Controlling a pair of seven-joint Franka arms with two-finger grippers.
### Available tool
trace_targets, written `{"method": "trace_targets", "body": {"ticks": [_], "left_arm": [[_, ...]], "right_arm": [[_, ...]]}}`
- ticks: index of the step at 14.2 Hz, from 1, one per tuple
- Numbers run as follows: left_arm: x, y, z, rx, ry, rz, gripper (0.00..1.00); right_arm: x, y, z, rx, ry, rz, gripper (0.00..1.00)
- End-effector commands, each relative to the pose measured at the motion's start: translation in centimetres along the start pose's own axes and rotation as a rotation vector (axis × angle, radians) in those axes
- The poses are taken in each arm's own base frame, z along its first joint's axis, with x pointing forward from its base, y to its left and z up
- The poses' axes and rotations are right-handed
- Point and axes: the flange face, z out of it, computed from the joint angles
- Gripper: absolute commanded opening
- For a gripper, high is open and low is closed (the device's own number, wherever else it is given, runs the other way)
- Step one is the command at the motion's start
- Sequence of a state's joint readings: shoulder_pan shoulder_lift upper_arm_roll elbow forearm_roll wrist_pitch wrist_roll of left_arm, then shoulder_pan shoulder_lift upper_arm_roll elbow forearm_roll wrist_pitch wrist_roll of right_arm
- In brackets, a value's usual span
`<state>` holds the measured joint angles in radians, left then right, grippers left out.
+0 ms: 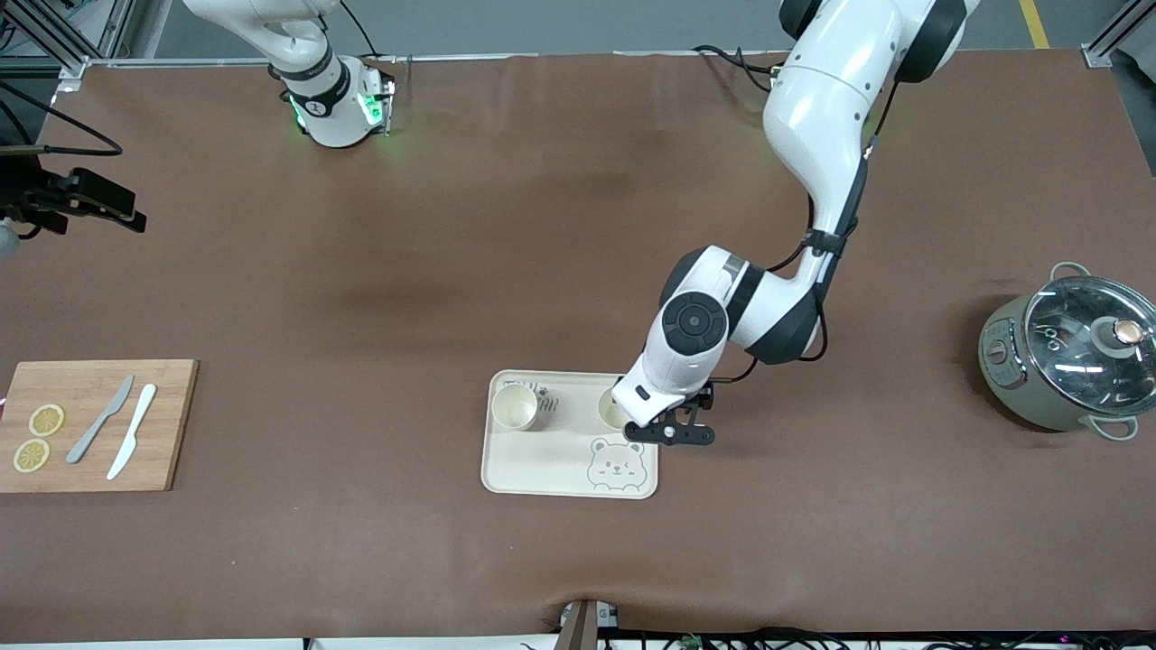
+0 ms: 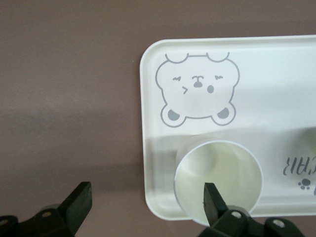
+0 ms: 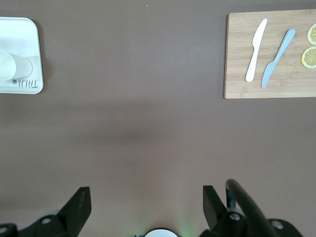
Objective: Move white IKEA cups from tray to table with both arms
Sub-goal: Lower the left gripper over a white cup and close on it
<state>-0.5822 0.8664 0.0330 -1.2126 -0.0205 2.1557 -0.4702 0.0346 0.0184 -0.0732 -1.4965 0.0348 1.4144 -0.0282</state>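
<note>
While the left arm reaches down over the bear-printed tray (image 1: 506,469), its left gripper (image 2: 145,205) hangs with fingers (image 2: 213,200) spread apart and nothing between them. One finger sits just over the open mouth of a white cup (image 2: 218,177); the other finger is off the tray, over the bare brown bench (image 1: 361,298). That cup (image 1: 610,411) stands upright on the tray at the corner toward the left arm's end, farther from the front camera than the bear drawing (image 2: 197,89), and the fingers are not clamped on it.

A second white cup (image 1: 514,405) stands upright on the same tray, at the corner toward the right arm's end, level with the first and well apart from the left gripper's fingers.

The right arm waits up near its base, and its right gripper (image 3: 145,207) hangs over bare bench with fingers (image 3: 79,205) wide apart and empty. From its wrist view the tray (image 3: 29,54) and the second cup (image 3: 12,65) show well away from those fingers, as does a wooden cutting board (image 3: 242,74).

On that cutting board (image 1: 153,424), toward the right arm's end of the bench, lie a grey knife (image 1: 99,420), a white knife (image 1: 132,431) and two lemon slices (image 1: 46,420). A grey-green pot (image 1: 1020,379) with a glass lid (image 1: 1084,338) stands toward the left arm's end, well apart from the tray.
</note>
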Motion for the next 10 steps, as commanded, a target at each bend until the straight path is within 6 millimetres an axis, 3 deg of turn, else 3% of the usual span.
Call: {"method": "trace_targets", "body": {"ticks": [1, 4, 10], "left_arm": [[0.1, 0.5, 0.6, -0.019, 0.018, -0.02, 1.0], [-0.3, 0.8, 2.3, -0.012, 0.008, -0.025, 1.0], [-0.5, 1.7, 3.4, -0.027, 0.038, -0.044, 1.0]], "right_arm": [[-0.1, -0.2, -0.1, 0.005, -0.007, -0.007, 1.0], [-0.2, -0.1, 0.0, 0.007, -0.016, -0.004, 1.0], [-0.2, -0.1, -0.1, 0.005, -0.014, -0.004, 1.0]]}}
